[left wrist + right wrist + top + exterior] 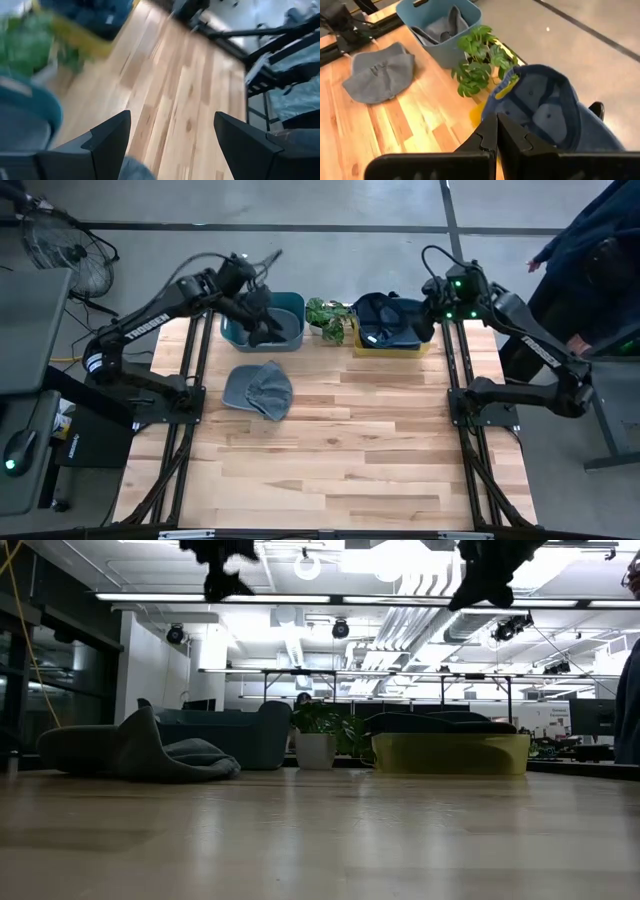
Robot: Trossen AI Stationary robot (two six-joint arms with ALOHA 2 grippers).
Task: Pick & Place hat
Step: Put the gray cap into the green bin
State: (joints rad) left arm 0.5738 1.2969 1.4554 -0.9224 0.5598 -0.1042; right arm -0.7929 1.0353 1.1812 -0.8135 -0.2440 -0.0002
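A grey hat (pixel 258 390) lies flat on the wooden table, in front of a teal bin (pixel 290 305); the right wrist view also shows this grey hat (pixel 382 70). Another grey hat (pixel 442 27) lies inside the teal bin. A navy cap (pixel 388 320) rests inside-up in a yellow bin (pixel 390 348). My left gripper (pixel 262 330) hangs open over the teal bin's near side, well above the table (pixel 225 580). My right gripper (pixel 496 131) is shut and hovers high beside the navy cap (pixel 545 110), touching nothing that I can see.
A small potted plant (pixel 330 318) stands between the two bins at the table's far edge. A fan (pixel 60 245) and a monitor stand off the table's left side. A person (pixel 590 250) is beyond the right arm. Bare wood (pixel 340 470) stretches toward the near edge.
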